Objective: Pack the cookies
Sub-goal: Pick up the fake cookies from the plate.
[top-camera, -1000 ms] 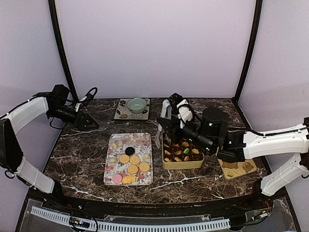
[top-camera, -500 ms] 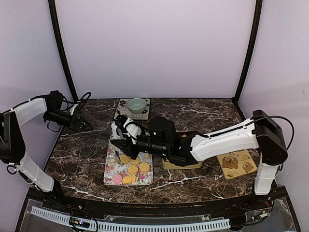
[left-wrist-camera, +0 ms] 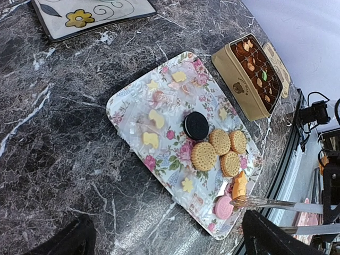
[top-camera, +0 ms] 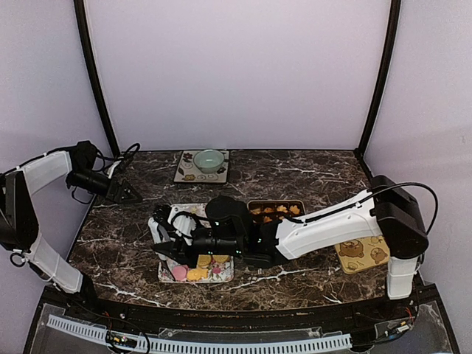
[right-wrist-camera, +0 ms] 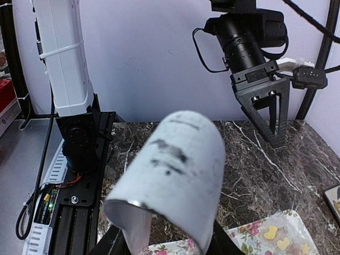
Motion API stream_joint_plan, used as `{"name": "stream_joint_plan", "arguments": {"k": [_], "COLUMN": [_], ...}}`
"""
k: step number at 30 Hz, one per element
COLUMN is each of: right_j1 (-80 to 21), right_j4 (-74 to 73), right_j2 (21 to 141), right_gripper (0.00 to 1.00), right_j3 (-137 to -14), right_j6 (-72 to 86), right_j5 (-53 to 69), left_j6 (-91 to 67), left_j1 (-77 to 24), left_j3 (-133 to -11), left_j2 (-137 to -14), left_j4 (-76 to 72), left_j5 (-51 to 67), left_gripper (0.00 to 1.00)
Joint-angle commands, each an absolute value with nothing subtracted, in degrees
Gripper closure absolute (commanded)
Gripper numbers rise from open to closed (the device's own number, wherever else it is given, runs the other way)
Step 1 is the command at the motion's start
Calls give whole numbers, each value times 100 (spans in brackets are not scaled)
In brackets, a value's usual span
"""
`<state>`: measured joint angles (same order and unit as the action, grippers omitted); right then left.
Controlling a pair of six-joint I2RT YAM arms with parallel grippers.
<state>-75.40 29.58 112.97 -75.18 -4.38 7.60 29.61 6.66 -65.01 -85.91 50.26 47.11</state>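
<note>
On the dark marble table (top-camera: 310, 166), your right arm (top-camera: 324, 225) now lies stretched far to the left. A second ago it stood over the tin on the right, and half a second ago it was above the far half of the tray. The right gripper (top-camera: 164, 234) now hangs over the tray's left edge; its white-wrapped fingers fill the wrist view, so you cannot tell how the jaws stand. Your left arm (top-camera: 44, 168) has stayed at the far left edge since a second ago, and the left gripper (top-camera: 127, 193) has its jaws spread wide with nothing between them.

The floral tray (left-wrist-camera: 119, 109) carries round golden cookies (left-wrist-camera: 212, 154), one dark cookie (left-wrist-camera: 196, 126), a pink cookie (left-wrist-camera: 223, 207) and small yellow shapes. The gold tin (left-wrist-camera: 234, 79), uncovered again, stands just right of the tray and holds more cookies. Its lid (top-camera: 361, 254), printed with bears, lies near right. A small bowl (top-camera: 209, 158) sits at the far edge. The only mark you can make out on the tin's side is a bear face (left-wrist-camera: 241, 87).
</note>
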Motion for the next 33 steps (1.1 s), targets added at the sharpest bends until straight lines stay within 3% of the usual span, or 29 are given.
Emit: {"name": "stream_joint_plan", "arguments": {"k": [1,19,29,33], "right_j1": [-7590,-7589,-7586,-7585], "right_j4": [3025,2893,2896,3009], "right_j2": [11476,11851,11670,11468], "right_gripper": [59,58,58,63], "right_j3": [-7810,-8090,-7509,-7215], "right_j6": [-620,-787,-800,-775], "right_j5": [701,521,356,248], "left_j6": [3096,3210,3217,3195], "left_j1": [708,706,711,712], "left_j3": [-6401,-6380,-6415,-6453], "left_j2": [-8235,-8183,-8235,-8257], "left_j4": [5253,5298,5331,5332], "left_j5": [4857,4866,4906,4908], "left_gripper": [1,1,1,1]}}
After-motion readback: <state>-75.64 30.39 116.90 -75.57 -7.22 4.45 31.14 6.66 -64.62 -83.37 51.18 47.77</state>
